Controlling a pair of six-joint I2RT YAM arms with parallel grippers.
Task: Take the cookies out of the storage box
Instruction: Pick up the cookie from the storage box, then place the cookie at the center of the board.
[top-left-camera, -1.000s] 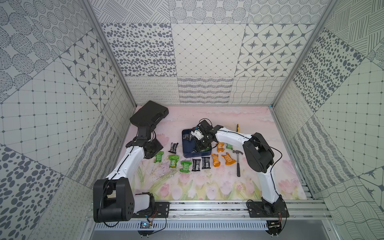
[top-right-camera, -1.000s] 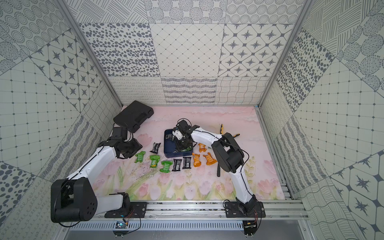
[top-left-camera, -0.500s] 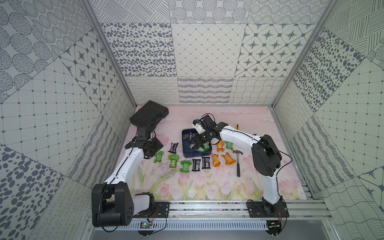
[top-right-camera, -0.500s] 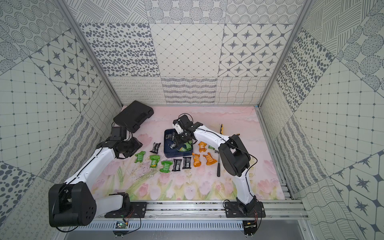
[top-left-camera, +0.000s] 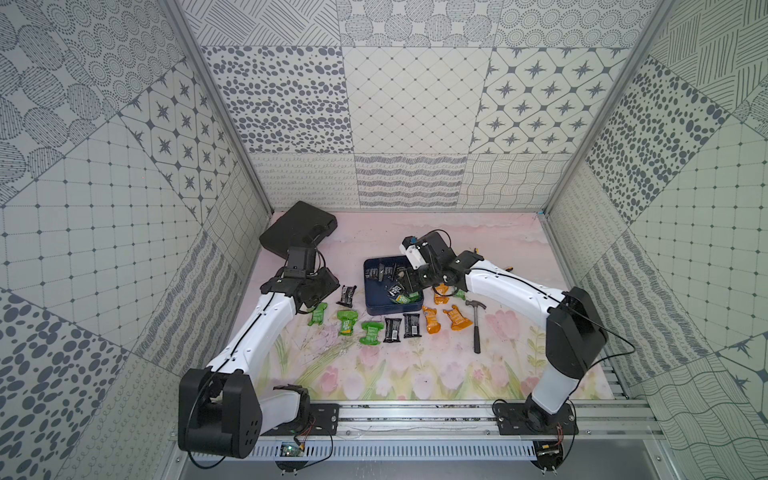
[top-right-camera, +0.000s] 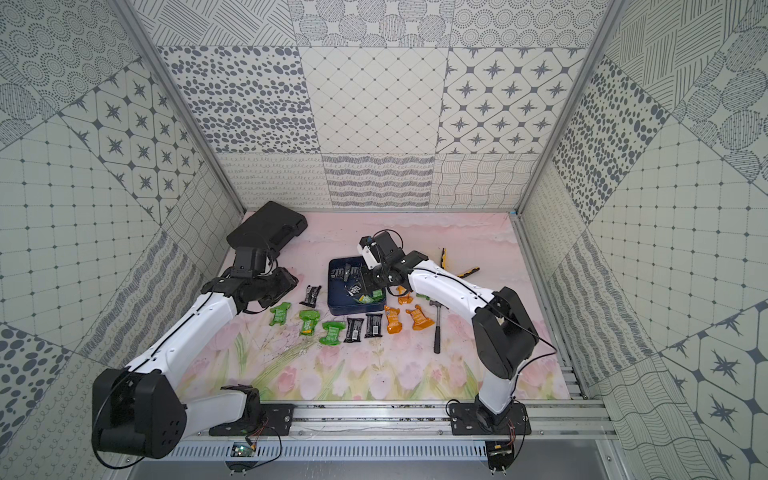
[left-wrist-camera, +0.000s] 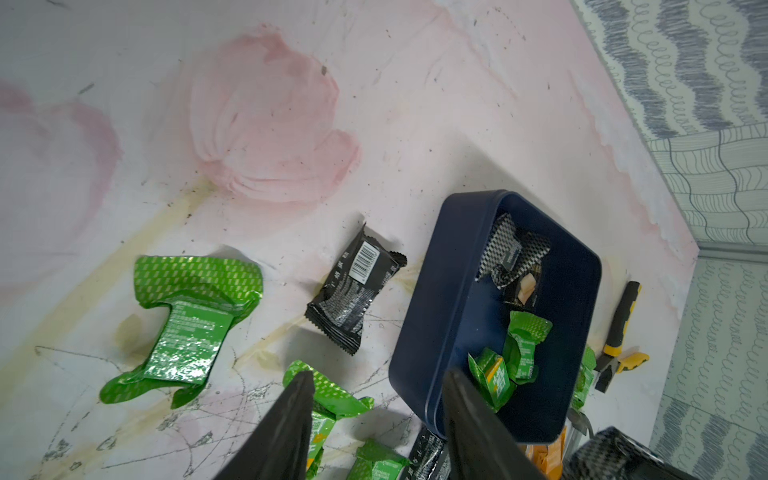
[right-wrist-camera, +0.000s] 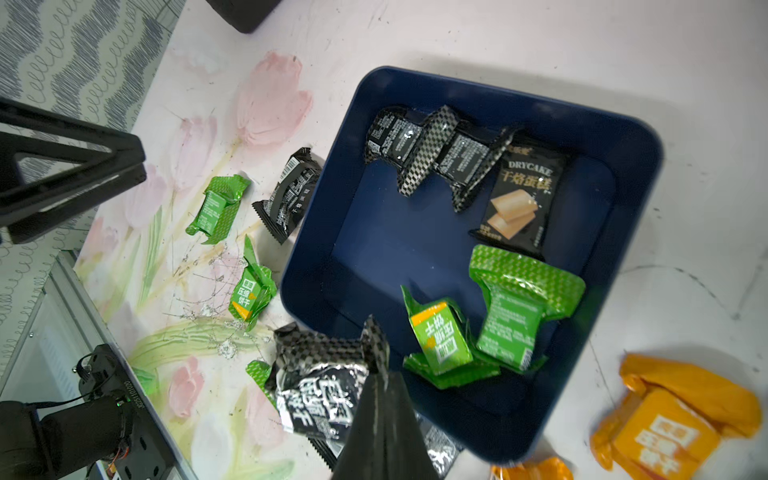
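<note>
My right claw (right-wrist-camera: 376, 368) clamped shut on a black cookie (right-wrist-camera: 316, 390), storage box (right-wrist-camera: 395, 232) just beneath it, my left claw (left-wrist-camera: 378, 374) half open, empty, over green cookies (left-wrist-camera: 336, 395) on the table (left-wrist-camera: 291, 83)

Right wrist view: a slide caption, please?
Right gripper pinches a black cookie packet; green packets and black packets lie in the navy storage box.

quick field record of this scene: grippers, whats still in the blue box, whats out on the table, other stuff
right gripper: shut on a black packet, held over the storage box rim
left gripper: open, empty, above the table beside the box
in box: several black packets, two green packets
on table: row of green cookies, black cookies, orange cookies
other: hammer, pliers, black case
</note>
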